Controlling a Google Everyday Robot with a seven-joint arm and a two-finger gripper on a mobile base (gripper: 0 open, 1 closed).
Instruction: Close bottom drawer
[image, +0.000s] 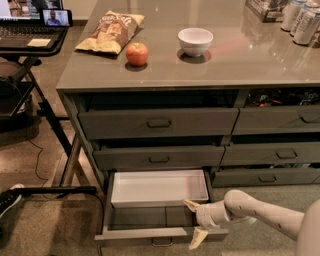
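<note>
The bottom drawer (145, 234) of the left stack is pulled far out, with its small metal loop handle (162, 243) at the lower edge of the view. A white shallow tray (160, 188) lies in its rear part. My gripper (195, 221) reaches in from the right at the drawer's right front corner. It is open, with one fingertip (190, 203) inside the drawer and the other (196, 240) in front of the drawer's front panel. The two grey drawers above (159, 122) stand slightly out.
On the grey countertop (240, 65) are a chip bag (111, 31), an apple (137, 53), a white bowl (195, 40) and cans (303, 20). The right drawer stack (280, 152) adjoins. A stand with a laptop (30, 30) and black frame legs (55, 189) is at the left.
</note>
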